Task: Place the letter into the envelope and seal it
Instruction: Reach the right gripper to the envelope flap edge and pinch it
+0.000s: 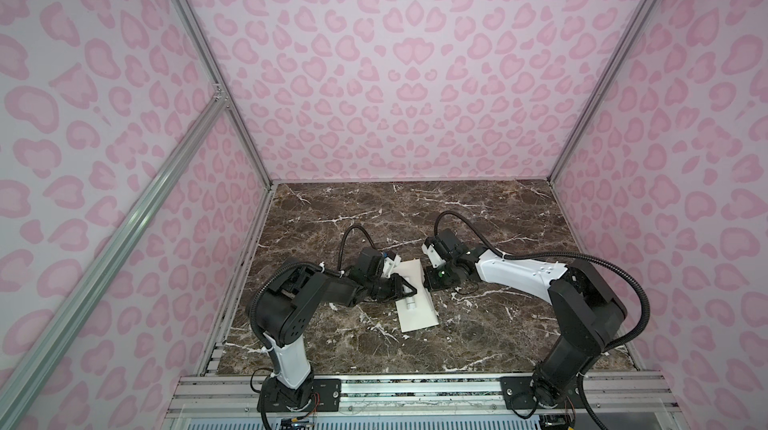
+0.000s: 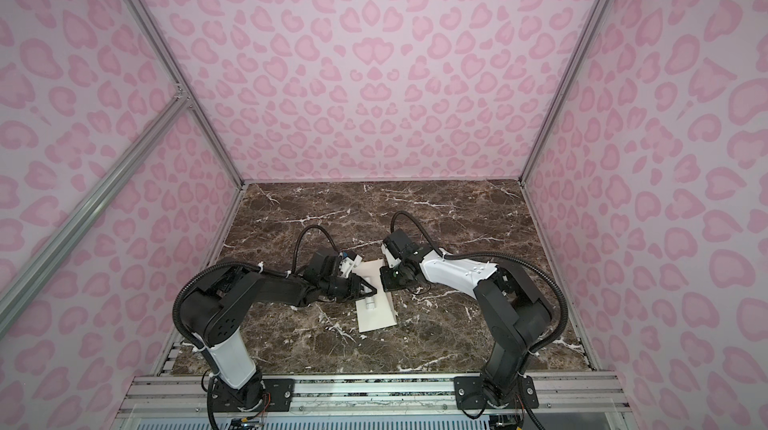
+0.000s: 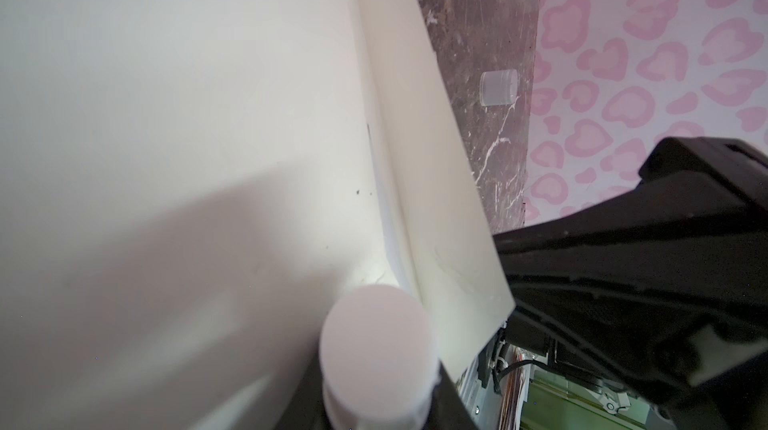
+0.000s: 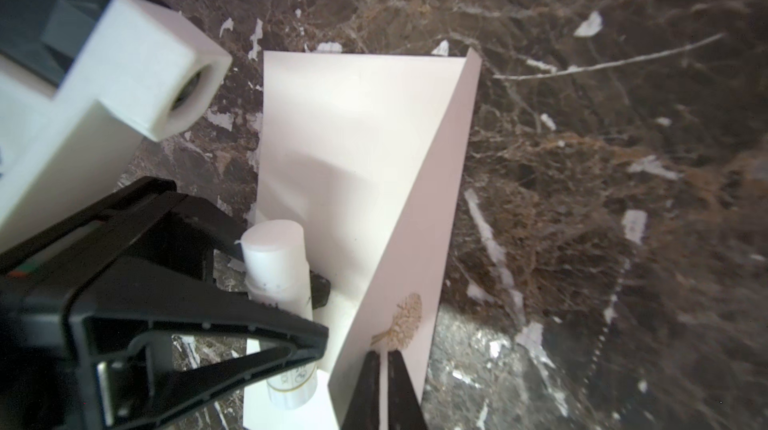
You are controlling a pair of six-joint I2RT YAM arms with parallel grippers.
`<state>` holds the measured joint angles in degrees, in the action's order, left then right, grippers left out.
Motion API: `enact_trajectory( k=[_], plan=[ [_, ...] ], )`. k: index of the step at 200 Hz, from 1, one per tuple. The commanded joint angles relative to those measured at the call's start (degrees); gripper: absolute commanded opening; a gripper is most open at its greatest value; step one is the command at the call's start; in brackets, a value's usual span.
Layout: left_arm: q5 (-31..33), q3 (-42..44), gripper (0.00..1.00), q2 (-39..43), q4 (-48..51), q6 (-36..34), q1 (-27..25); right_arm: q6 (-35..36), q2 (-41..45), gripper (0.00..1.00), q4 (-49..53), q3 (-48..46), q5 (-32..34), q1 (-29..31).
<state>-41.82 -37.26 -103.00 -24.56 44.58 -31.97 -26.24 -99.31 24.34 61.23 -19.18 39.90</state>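
Observation:
The cream envelope (image 1: 419,316) (image 2: 378,318) lies on the marble in the middle, seen in both top views. Its pointed flap (image 4: 419,241), with the gold emblem (image 4: 405,318), stands lifted off the body (image 4: 332,137). My right gripper (image 4: 388,390) (image 1: 426,281) is shut on the flap's tip just under the emblem. My left gripper (image 4: 286,316) (image 1: 409,295) is shut on a white stick (image 4: 274,266) (image 3: 376,349), and the stick's end hangs over the envelope's inner face (image 3: 166,116) beside the flap fold. The letter is hidden.
A small translucent cap (image 3: 498,87) lies on the marble table (image 1: 478,216) beyond the envelope, near the pink patterned wall (image 3: 648,75). The right gripper's black body (image 3: 623,266) sits close beside the left one. Metal rails (image 1: 415,390) run along the front edge.

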Motion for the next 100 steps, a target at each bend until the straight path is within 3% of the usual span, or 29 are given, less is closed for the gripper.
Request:
enact_trajectory(
  k=[1,100],
  plan=[
    [0.3,0.2,0.04,0.1,-0.3,0.0,0.1,-0.9,-1.8,0.09,1.8,1.0,-0.1,0.7],
    [-0.5,0.3,0.04,1.3,-0.7,0.6,0.1,-2.4,-7.2,0.09,6.3,4.8,2.0,2.2]
  ],
)
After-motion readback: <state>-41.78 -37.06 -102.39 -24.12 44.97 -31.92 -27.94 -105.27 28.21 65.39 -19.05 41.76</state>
